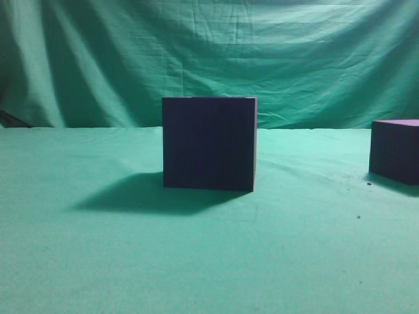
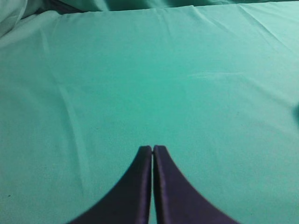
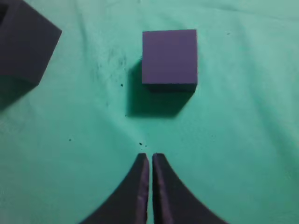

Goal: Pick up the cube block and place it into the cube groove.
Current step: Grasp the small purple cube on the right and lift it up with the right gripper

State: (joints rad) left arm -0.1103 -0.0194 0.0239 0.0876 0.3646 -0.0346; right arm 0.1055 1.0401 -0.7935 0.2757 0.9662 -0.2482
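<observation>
Green cloth draping the backdrop and covering the surface [image 1: 196, 261], wrinkled behind, smooth in front, dotted with a few dark specks. Sitting at centre of the exterior view, casting a shadow toward the left: the cube groove [image 1: 209, 144], larger of the two dark blocks, pale edge showing down its right side. Resting well apart from it, cut off by the right border of that view: the cube block [image 1: 395, 150], smaller, matte purple, square-on to the right wrist camera. Lying straight ahead of the right gripper [image 3: 150, 158] and slightly to its right, with bare cloth between, no contact; equal faces, so no long axis to line up with. Judging the right arm clearly the nearer one, needing only a forward reach with fingers parted. Both pairs of fingers pressing together, pinching nothing. Pointing the left gripper [image 2: 153, 150] at plain cloth, neither block appearing in its view. Showing no brand, label or readable writing anywhere.
</observation>
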